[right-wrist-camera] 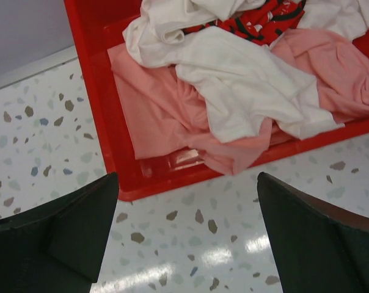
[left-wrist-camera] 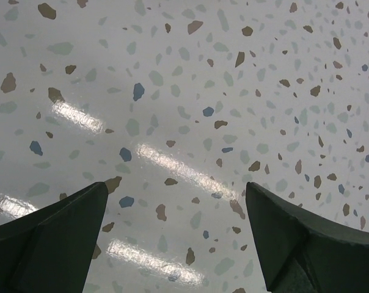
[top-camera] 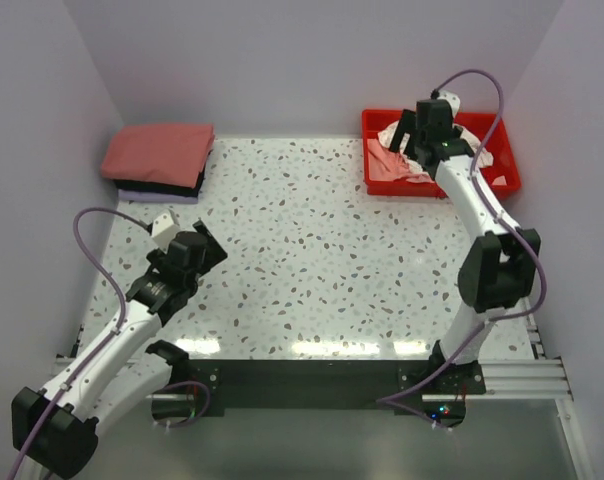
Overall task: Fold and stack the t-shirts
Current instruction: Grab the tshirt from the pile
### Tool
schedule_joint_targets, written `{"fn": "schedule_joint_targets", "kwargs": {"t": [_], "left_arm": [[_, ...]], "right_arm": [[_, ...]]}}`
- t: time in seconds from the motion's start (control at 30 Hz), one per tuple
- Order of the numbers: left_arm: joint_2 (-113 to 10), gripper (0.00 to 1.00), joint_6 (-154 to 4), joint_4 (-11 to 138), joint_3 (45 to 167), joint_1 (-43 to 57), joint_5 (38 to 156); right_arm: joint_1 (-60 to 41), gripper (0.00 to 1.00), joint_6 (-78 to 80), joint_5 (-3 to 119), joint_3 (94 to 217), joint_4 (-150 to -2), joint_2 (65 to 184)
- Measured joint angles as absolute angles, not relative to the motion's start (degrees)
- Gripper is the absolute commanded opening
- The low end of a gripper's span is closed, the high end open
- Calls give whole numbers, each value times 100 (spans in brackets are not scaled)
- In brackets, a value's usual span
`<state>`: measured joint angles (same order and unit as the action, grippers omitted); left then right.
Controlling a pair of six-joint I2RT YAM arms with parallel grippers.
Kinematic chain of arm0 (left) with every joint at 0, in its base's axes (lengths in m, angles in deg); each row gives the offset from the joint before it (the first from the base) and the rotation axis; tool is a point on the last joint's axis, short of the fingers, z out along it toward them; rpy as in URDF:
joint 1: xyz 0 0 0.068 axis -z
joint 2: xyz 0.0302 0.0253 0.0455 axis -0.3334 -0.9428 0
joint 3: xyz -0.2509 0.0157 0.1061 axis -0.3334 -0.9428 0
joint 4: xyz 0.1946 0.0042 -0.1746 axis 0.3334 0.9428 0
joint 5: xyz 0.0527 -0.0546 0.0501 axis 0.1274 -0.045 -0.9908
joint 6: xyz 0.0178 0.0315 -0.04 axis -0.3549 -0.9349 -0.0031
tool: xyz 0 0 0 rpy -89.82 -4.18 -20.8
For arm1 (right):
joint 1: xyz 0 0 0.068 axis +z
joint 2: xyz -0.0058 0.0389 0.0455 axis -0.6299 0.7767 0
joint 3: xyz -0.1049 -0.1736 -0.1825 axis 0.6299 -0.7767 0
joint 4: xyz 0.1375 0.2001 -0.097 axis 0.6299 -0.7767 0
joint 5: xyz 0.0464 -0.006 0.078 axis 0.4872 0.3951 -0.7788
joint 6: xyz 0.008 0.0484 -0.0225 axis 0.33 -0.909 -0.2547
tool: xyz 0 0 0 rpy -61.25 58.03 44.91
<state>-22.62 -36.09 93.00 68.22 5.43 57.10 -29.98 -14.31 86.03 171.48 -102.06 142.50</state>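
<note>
Right fingers [right-wrist-camera: 62, 235] spread, empty, above the near rim of the tray [right-wrist-camera: 93, 73] — inside, a white tee [right-wrist-camera: 233, 85] crumpled over pink tees [right-wrist-camera: 157, 116]. Left fingers [left-wrist-camera: 50, 238] likewise apart, over the desk [top-camera: 312, 240]. Folded stack [top-camera: 160, 158] — far-left corner.

crumpled white tee [right-wrist-camera: 233, 79] overlaps rumpled pink tees [right-wrist-camera: 154, 116]; folded salmon, black, lavender stack [top-camera: 160, 155] apart.

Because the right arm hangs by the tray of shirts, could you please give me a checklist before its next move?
1. Right tool open, empty: ok.
2. Left tool open, empty: ok.
3. White t-shirt lying over pink t-shirt in red tray: ok.
4. White t-shirt free of the pink one: cannot tell, crumpled together.
5. Right tool on the cloth: not ok, hovers short of it.
6. Folded stack tidy at table's far left: ok.
</note>
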Motion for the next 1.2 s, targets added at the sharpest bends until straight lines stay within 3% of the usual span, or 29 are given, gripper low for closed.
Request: {"fn": "schedule_joint_targets", "kwargs": {"t": [0.33,0.87,1.0,1.13,1.2], "left_arm": [[-2323,100,-3659,9191,6771,543,5894],[-2456,100,-3652,9147,6673,543,5979],[-2585,100,-3652,9151,6673,543,5979],[-2675,100,-3650,9162,6673,543,5977],[-2697,100,-3650,9167,6673,543,5975]], "right_arm": [[-3378,99,-1160,8208,20169,-10468,17369],[-3520,95,-764,7825,20945,-8895,18744],[-3520,76,-769,7856,21026,-8641,19048],[-3520,43,-867,8022,21028,-8536,19164],[-3531,33,-928,8066,21015,-8442,19164]]}}
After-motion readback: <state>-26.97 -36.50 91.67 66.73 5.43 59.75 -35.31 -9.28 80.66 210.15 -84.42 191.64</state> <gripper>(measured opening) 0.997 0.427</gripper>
